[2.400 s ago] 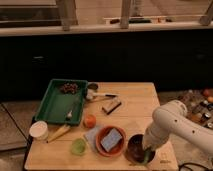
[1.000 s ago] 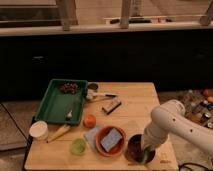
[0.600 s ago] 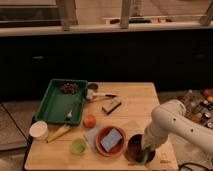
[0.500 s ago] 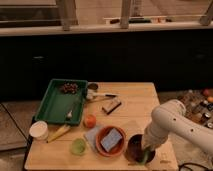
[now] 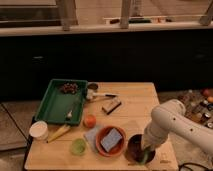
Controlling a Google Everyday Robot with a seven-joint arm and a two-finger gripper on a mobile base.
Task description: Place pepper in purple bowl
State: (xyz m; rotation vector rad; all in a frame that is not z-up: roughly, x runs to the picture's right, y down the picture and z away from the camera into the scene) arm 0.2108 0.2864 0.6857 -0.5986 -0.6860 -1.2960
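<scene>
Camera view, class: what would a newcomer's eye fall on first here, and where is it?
The white robot arm at the right of the table, its gripper low at the purple bowl, by the green pepper. Next, the orange-red bowl holding a blue sponge beside it, and the green tray at far left.

On the table [image 5: 145,97], the tray [image 5: 56,102] sits at the back left, with the fruit [image 5: 89,121] off its front right corner. Along the front, from left to right, stand the cup [image 5: 78,146], the left bowl [image 5: 100,145] holding the sponge [image 5: 113,139], and the right bowl [image 5: 132,144]. The gripper [image 5: 145,149] is over the right bowl's front right rim, with the pepper [image 5: 144,157] just below it.
</scene>
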